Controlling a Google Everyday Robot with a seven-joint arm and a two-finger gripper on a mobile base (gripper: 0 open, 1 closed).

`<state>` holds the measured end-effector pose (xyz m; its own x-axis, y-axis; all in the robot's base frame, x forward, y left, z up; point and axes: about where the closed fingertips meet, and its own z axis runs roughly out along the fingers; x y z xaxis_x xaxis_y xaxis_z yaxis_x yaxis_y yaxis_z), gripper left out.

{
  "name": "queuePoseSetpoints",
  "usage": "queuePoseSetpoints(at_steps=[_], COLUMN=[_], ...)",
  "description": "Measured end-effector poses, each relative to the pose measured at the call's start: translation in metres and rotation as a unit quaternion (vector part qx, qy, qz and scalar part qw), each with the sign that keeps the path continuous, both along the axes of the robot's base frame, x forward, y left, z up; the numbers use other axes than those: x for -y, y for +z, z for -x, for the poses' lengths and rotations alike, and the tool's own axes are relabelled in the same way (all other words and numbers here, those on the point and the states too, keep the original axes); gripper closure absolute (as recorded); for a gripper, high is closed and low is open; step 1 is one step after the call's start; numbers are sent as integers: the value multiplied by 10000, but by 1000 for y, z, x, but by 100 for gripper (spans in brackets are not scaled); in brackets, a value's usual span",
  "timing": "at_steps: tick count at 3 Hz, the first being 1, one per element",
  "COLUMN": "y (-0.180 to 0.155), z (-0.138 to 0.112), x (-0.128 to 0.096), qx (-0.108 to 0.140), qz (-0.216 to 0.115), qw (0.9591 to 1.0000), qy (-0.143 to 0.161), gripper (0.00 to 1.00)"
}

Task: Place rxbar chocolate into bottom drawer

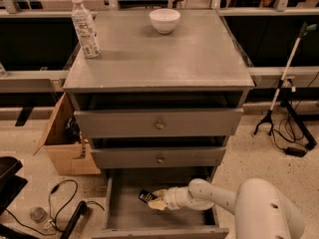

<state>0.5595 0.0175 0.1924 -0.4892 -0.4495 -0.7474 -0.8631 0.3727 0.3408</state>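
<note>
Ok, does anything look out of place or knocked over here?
Nothing much. The bottle and bowl stand upright on the cabinet top. The bottom drawer is open, with the pincer inside letting go of the bar. Only the cardboard box beside the cabinet sits askew.

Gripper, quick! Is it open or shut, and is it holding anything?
Gripper: opening, letting go of the rxbar chocolate, down inside the open bottom drawer.

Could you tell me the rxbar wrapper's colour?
Black rxbar, camera view; pincer is letting go of it inside bottom drawer.
</note>
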Motion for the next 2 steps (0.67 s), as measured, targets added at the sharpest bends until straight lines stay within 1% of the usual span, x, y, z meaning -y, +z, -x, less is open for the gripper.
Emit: queuePoseSetpoints(at_steps=[2], y=[0], z=[0], x=[0], qx=[0], qz=[0], qw=[10000], qy=[0], gripper=[38])
